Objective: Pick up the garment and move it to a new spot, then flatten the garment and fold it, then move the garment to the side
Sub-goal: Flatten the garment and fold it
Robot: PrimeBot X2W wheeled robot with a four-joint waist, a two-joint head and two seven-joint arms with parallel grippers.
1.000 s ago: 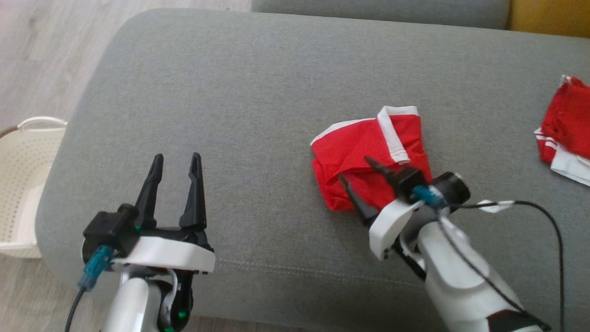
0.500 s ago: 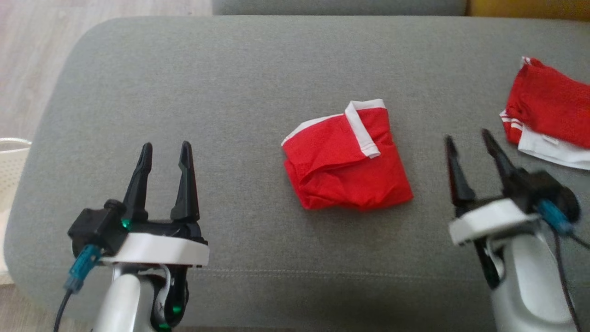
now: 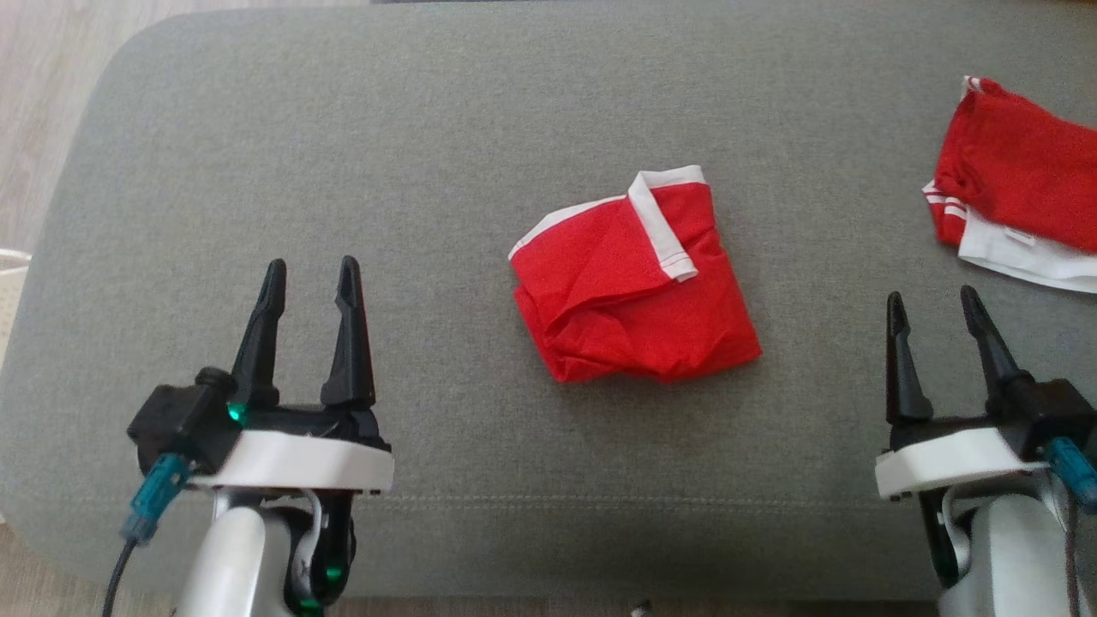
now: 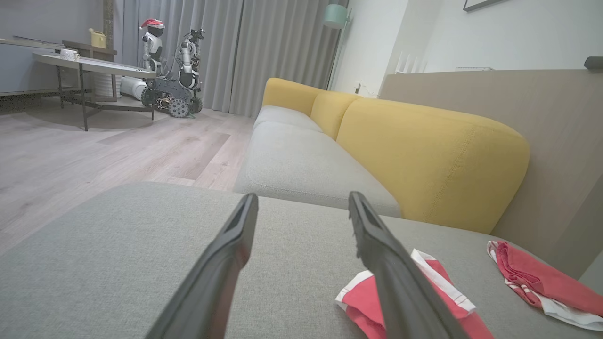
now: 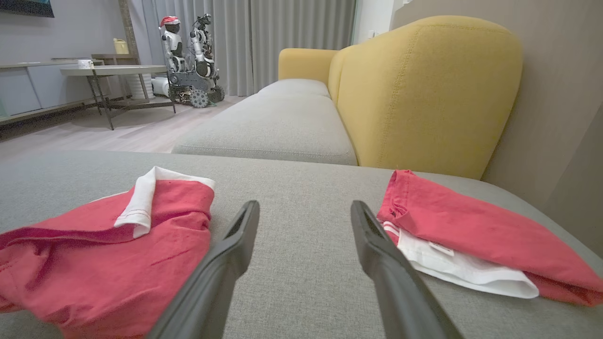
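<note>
2 white arms (image 3: 231,557), black fingers (image 3: 350,343), teal plugs (image 3: 154,501).

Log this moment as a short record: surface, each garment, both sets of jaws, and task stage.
surface: grey sofa cushion
folded garment: red with white trim, loosely folded, lying mid-cushion, nothing touching it
second garment: red and white, at the cushion's right side, apart from the first
left gripper: jaws open, empty, left of the folded garment
right gripper: jaws open, empty, between the two garments
stage: fold appears done; cannot tell whether the move aside is finished
</note>
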